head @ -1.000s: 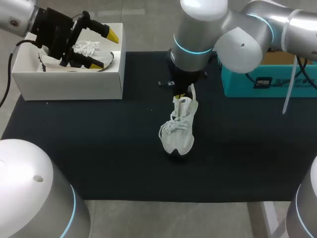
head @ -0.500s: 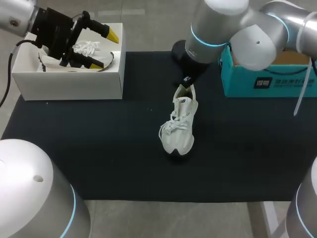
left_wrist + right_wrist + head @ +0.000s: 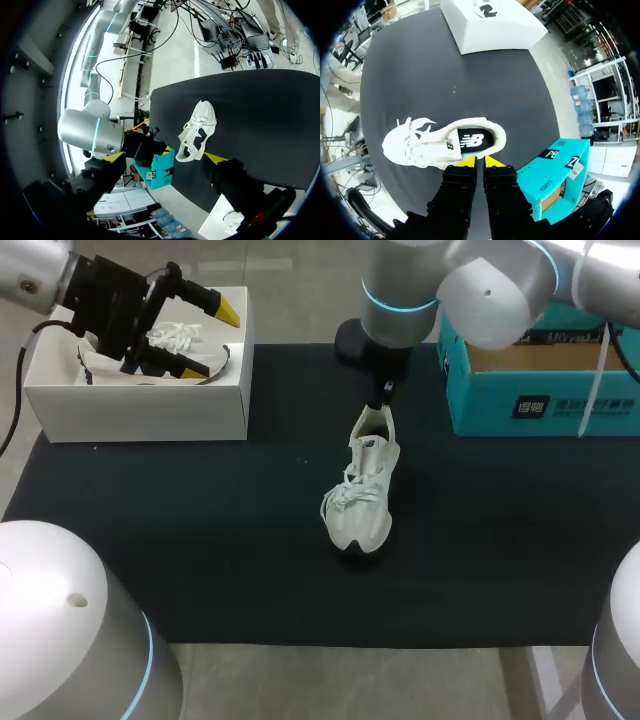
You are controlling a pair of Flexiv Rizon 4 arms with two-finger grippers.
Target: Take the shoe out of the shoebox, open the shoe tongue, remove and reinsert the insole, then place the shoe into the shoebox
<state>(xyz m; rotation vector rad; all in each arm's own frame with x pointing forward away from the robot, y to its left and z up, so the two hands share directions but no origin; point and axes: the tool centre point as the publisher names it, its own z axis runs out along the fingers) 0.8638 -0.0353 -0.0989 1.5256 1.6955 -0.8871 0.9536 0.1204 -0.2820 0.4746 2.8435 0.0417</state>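
White shoe [image 3: 360,495] lies in the middle of the black desk [image 3: 200,540], its toe near and its heel far. The right end effector [image 3: 480,161] is just beyond the heel, its fingers together with nothing between them. The left end effector [image 3: 205,338] hangs over the shoebox [image 3: 140,410] at far left, fingers apart; a second shoe [image 3: 175,337] lies inside the shoebox.

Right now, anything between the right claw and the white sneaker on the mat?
Nothing visible. The right claw, fingertips together, hangs right at the heel end of the white lace-up sneaker; only bare black mat surrounds the shoe.
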